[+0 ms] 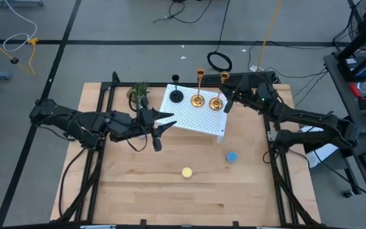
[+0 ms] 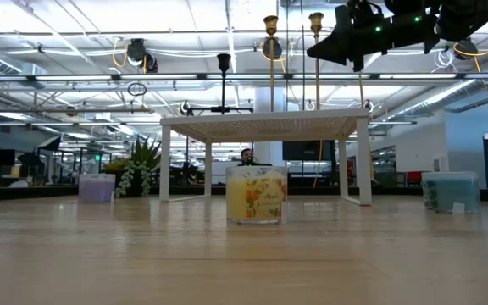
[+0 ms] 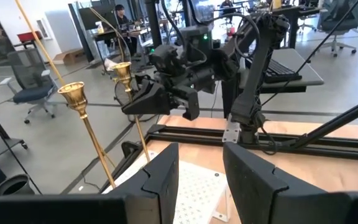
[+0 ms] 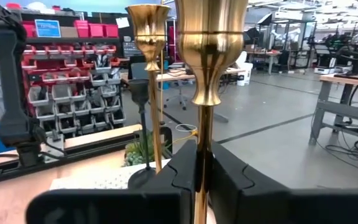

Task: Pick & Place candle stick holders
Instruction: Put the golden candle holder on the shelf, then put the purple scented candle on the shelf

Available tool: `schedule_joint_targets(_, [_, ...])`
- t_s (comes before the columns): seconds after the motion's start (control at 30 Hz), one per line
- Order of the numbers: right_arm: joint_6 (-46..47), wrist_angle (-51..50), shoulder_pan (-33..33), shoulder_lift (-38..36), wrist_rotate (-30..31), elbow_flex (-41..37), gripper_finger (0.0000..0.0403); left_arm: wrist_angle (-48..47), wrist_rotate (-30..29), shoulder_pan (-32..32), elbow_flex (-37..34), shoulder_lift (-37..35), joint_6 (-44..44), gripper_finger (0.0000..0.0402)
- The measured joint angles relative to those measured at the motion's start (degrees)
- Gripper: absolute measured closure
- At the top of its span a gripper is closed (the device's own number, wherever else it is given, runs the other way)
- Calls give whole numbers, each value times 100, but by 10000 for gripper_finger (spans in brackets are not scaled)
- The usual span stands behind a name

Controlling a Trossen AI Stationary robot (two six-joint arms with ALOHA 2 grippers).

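Brass stems ran out of the right wrist view below the fingers, so the bases were hidden there, and in the low view the stand's top hid where the holders met it. Three candle stick holders stood upright on the white perforated stand (image 1: 192,114) at the far side of the bench (image 1: 170,191): a shorter black holder (image 1: 176,95) at the left, a shiny brass holder (image 1: 198,98) in the middle, and a second brass holder (image 1: 216,102) at the right, each slim-stemmed with a round base and a flared cup. The right gripper (image 4: 202,171) was closed around the second brass holder's stem just under its cup. The left gripper (image 3: 197,171) hung over the stand's near-left edge, fingers parted and holding nothing.
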Motion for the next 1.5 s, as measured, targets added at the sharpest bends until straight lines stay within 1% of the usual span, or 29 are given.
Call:
schedule_joint_targets(0.13, [-83, -99, -18, -15, 0, -20, 359, -170, -2, 0, 0, 0, 27, 268])
schedule_joint_targets(0.27, [-270, -84, -18, -22, -77, -17, 327, -535, -137, 0, 0, 0, -33, 268])
schedule_joint_targets(0.43, [-304, -93, -18, -22, -135, -17, 284, -1239, -292, 0, -1, -106, -624, 268])
schedule_joint_targets(0.5, [-303, -138, -18, -22, -135, -17, 268, -1695, -294, 0, -2, -197, -888, 268])
schedule_joint_targets(0.63, [-303, -541, -18, -20, -142, -17, 238, -2871, -291, 0, -2, -346, -1853, 268])
schedule_joint_targets(0.77, [-305, -750, -16, -22, -137, -17, 210, -4126, -272, 0, -2, -327, -2928, 268])
schedule_joint_targets(0.93, [-325, -1041, -16, -121, -139, -17, 187, -5486, -146, -33, -9, -161, -4034, 268])
schedule_joint_targets(1.0, [-325, -1259, -16, -254, -137, -17, 181, -5821, -68, -37, -65, -142, -4389, 268])
schedule_joint_targets(1.07, [-325, -1530, -16, -417, -137, -17, 178, -5942, 46, -36, -258, -141, -4713, 268])
schedule_joint_targets(1.2, [-325, -2036, 14, -788, -140, -17, 177, -5719, 235, -11, -873, -136, -5550, 268])
schedule_joint_targets(1.3, [-325, -2318, 110, -1033, -139, -17, 180, -5305, 236, 84, -1507, -131, -6409, 268])
schedule_joint_targets(1.4, [-222, -2378, 293, -1184, -143, -17, 181, -4844, 302, 260, -2075, -129, -7185, 268])
schedule_joint_targets(1.5, [-179, -2388, 488, -1247, -143, -17, 179, -4213, 418, 455, -2511, -129, -7448, 268])
